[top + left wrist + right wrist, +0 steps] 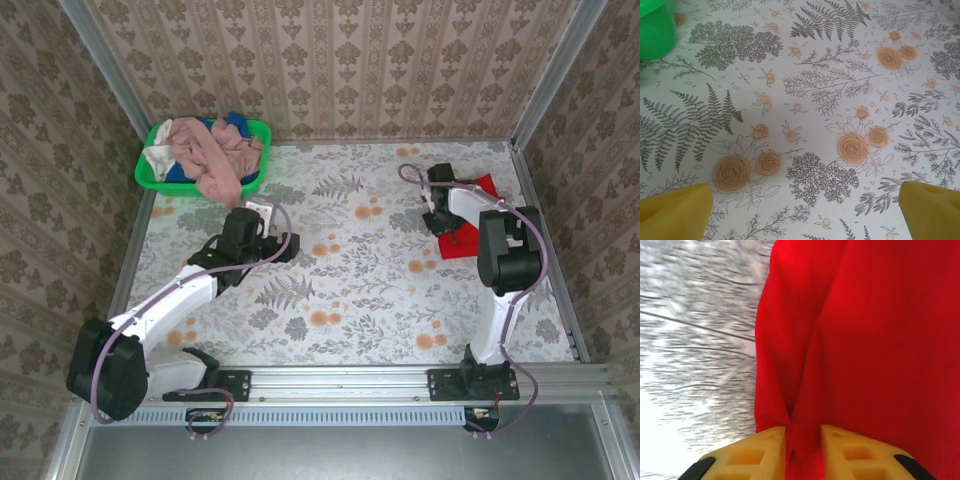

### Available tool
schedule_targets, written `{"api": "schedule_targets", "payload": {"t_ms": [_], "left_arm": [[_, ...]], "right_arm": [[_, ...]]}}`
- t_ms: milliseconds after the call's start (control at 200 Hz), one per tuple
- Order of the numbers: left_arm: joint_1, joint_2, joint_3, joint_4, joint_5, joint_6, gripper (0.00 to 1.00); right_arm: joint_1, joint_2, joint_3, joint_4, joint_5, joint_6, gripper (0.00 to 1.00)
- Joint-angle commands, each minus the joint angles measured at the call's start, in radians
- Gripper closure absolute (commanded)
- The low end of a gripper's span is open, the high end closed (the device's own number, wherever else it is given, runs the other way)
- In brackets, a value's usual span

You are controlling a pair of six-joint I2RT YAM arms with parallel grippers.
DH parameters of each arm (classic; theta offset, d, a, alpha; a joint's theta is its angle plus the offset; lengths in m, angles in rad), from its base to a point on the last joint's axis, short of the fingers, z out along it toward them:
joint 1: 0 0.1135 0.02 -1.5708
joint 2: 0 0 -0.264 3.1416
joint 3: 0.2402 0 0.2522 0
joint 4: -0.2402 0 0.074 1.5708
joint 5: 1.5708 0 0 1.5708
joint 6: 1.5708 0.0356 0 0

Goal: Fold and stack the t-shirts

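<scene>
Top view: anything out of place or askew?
Yes. A pink t-shirt droops over the green basket's front rim toward the table instead of lying inside. The red t-shirt sits bunched near the table's right edge, a fold pinched in the right gripper. Nothing looks damaged.

Staged robot test cell: wallpapered panels (350, 70), aluminium rail (350, 380), floral-clothed table (350, 270).

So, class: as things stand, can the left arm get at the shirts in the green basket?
Probably yes. The left gripper is open over bare tablecloth just short of the basket, nothing lies between, and pink cloth drapes over the near rim.
</scene>
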Motion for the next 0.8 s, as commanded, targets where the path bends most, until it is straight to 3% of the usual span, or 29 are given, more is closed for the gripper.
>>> {"api": "schedule_targets", "payload": {"t_ms": [0,250,345,455,530,640,750,795], "left_arm": [[0.019,-0.002,0.01,0.017,-0.004,0.059,0.03],[0.125,-0.028,-0.01,0.038,-0.038,0.094,0.02],[0.172,-0.055,-0.047,0.091,-0.062,0.108,0.0],[0.256,-0.085,-0.105,0.169,-0.063,0.122,0.0],[0.322,-0.104,-0.136,0.207,-0.076,0.131,0.0],[0.38,-0.13,-0.21,0.297,-0.144,0.174,0.0],[0.418,-0.12,-0.287,0.394,-0.225,0.204,0.0],[0.432,-0.094,-0.33,0.49,-0.209,0.258,0.0]], "right_arm": [[-0.053,-0.015,0.003,0.042,-0.01,-0.025,0.75],[-0.117,0.043,0.096,0.042,0.008,0.015,0.72],[-0.114,-0.035,0.041,0.122,-0.067,0.033,0.58],[-0.111,-0.17,-0.084,0.252,-0.163,0.112,0.26],[-0.108,-0.285,-0.195,0.376,-0.255,0.169,0.12],[-0.102,-0.454,-0.4,0.596,-0.353,0.245,0.01],[-0.083,-0.569,-0.635,0.882,-0.327,0.31,0.0],[-0.074,-0.575,-0.711,0.976,-0.29,0.319,0.0]]}}
